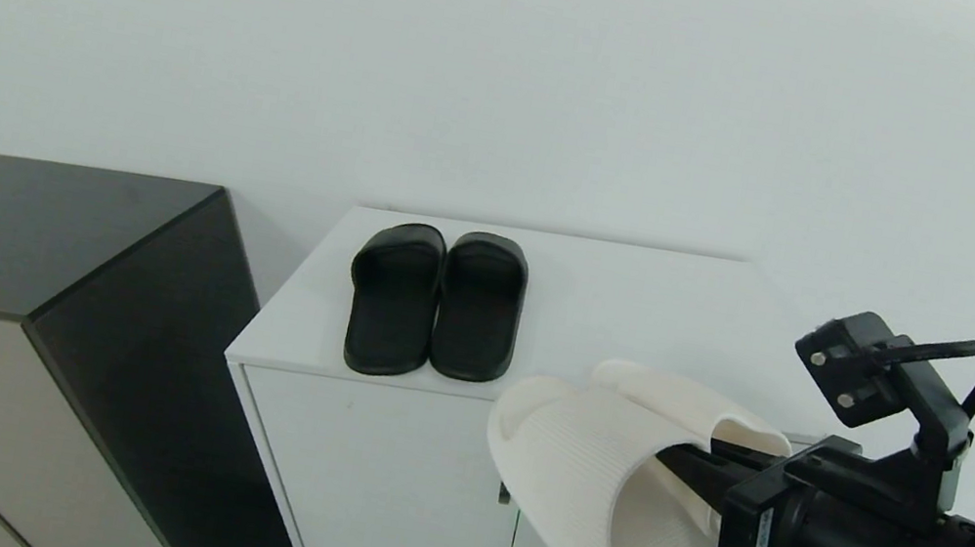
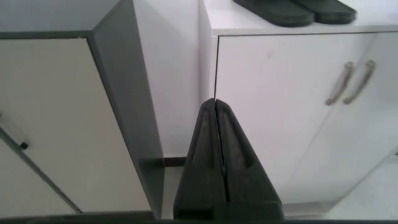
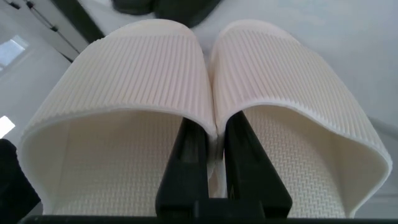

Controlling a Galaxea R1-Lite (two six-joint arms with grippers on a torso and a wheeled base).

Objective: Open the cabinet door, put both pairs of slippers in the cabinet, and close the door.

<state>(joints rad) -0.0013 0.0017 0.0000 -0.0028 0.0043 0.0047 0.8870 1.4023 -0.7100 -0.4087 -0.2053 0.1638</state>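
- The dark-topped cabinet (image 1: 38, 238) stands at 9 o'clock of the white cabinet (image 1: 373, 482), with a narrow gap between them.
- The left gripper (image 2: 216, 155) hangs low in front of that gap. Its jaws are pressed flat together with nothing between them.
- The white cabinet's doors are closed, and the two door handles (image 2: 351, 81) sit side by side at the seam.
- The black slippers (image 1: 435, 302) lie touching each other on the cabinet top near its front edge, toes toward 12 o'clock.
- The white slippers (image 1: 603, 471) hang in the air in front of the cabinet, at 4 o'clock of the black pair, toes toward 10 o'clock.
- The right gripper (image 3: 214, 149) has one of its jaws inside each white slipper, under the strap. They are clenched on the two inner strap walls, which are squeezed together.
- The white pair looks light and soft, with ribbed straps that probably flex, so the pinch at the touching inner walls seems sound. The soles may sag or swing from it.
- The black pair looks like similar light foam, and its adjoining inner strap edges are the likely place to take hold.
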